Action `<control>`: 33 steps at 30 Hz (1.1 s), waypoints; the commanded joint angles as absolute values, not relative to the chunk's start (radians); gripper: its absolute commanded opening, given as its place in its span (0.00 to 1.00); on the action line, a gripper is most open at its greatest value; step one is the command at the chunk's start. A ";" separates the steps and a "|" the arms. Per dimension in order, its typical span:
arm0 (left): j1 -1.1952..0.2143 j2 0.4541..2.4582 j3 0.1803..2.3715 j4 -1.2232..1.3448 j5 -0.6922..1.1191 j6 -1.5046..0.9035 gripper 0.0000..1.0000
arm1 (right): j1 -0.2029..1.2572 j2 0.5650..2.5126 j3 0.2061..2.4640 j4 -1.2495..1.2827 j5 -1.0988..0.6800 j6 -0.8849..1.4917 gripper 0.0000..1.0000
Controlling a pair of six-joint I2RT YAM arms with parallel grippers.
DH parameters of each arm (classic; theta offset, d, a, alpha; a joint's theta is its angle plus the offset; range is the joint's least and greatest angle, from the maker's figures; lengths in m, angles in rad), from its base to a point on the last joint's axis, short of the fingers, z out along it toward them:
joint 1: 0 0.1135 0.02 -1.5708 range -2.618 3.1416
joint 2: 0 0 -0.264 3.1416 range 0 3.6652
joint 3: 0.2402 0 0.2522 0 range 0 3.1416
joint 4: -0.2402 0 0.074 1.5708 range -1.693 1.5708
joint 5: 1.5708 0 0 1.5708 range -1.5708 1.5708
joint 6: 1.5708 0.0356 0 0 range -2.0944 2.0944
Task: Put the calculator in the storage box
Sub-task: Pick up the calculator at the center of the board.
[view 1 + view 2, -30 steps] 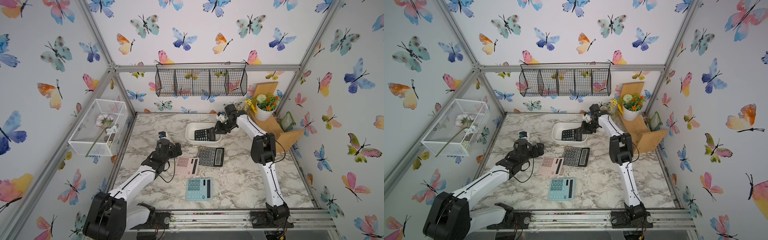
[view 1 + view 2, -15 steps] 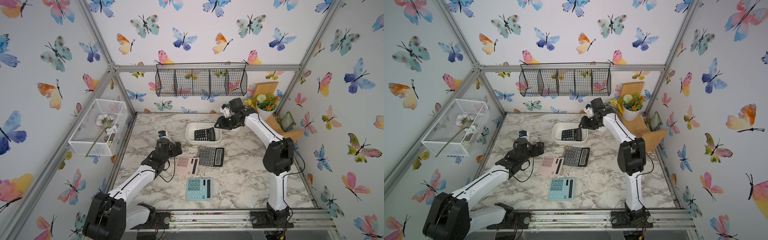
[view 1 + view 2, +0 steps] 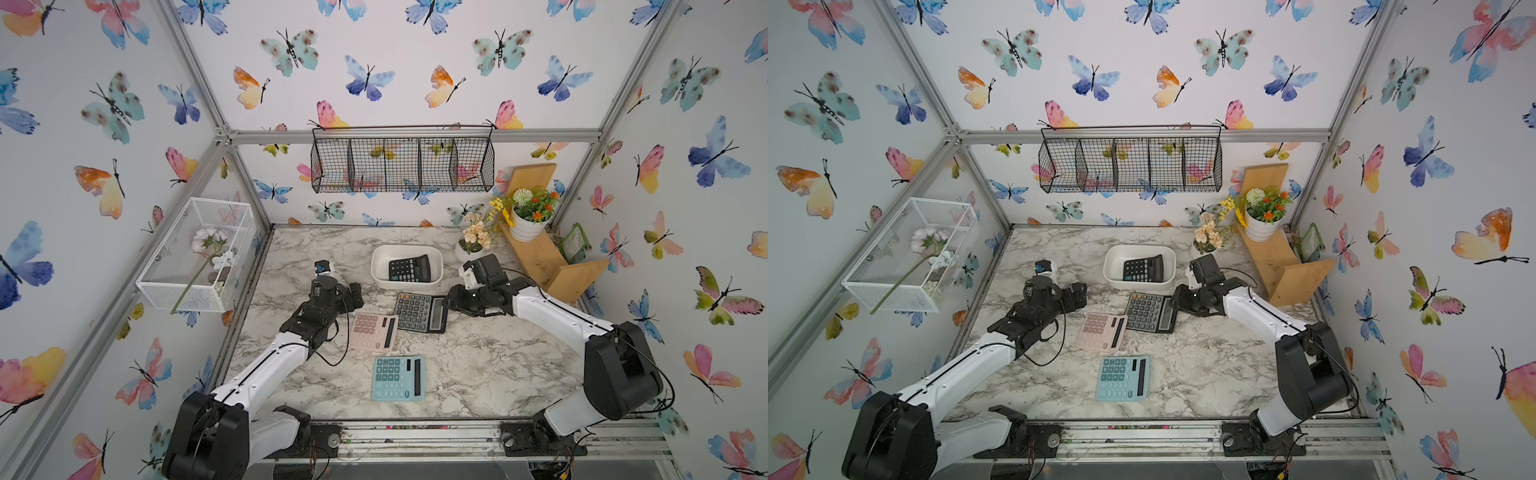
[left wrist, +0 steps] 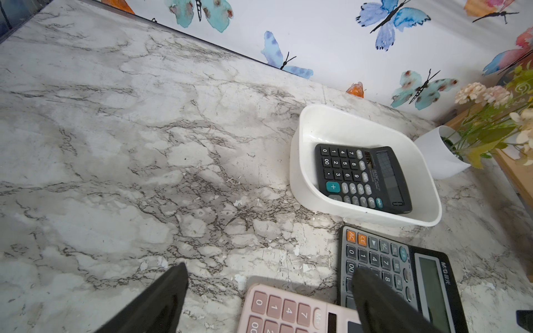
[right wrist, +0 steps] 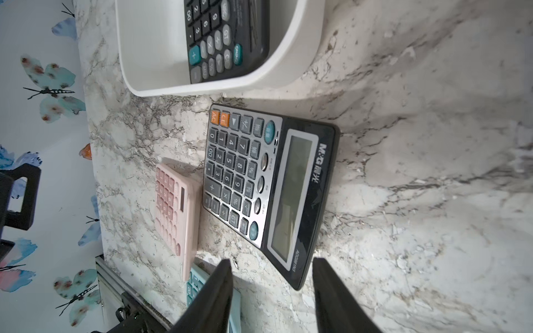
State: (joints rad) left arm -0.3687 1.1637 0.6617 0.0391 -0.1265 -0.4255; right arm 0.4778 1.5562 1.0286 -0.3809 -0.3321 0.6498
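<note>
In both top views a black calculator (image 3: 409, 269) lies inside the storage box (image 3: 376, 266); the grey calculator (image 3: 419, 311) lies on the table (image 3: 498, 365) just beside it, long axis pointing at the right gripper (image 3: 448, 302), with the left gripper (image 3: 356, 297) farther off. Left wrist: jaws wide apart, empty, near the pink calculator (image 4: 288, 311). Right wrist: jaws parted, holding nothing, the grey calculator's screen corner just ahead

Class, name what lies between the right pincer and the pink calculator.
The dark grey calculator lies between the right pincer and the pink calculator, shown in both top views.
</note>
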 commanded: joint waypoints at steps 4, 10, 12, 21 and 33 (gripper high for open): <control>-0.373 1.149 0.657 0.021 -0.158 -0.419 0.95 | 0.483 1.623 0.966 -0.197 -0.361 0.721 0.50; -0.372 1.141 0.655 0.015 -0.156 -0.419 0.95 | 0.483 1.705 0.977 -0.166 -0.351 0.729 0.50; -0.372 1.138 0.655 0.015 -0.158 -0.417 0.95 | 0.483 1.713 0.977 -0.164 -0.339 0.733 0.50; -0.372 1.155 0.652 0.028 -0.150 -0.417 0.95 | 0.482 1.754 0.947 -0.126 -0.371 0.756 0.51; -0.373 1.154 0.646 0.030 -0.148 -0.419 0.95 | 0.483 1.770 0.895 -0.023 -0.427 0.773 0.21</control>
State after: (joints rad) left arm -0.3687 1.1599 0.6575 0.0391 -0.1349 -0.4259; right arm 0.4778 1.7779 0.9161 -0.0326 -0.4141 0.7876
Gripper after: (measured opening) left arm 0.946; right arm 0.270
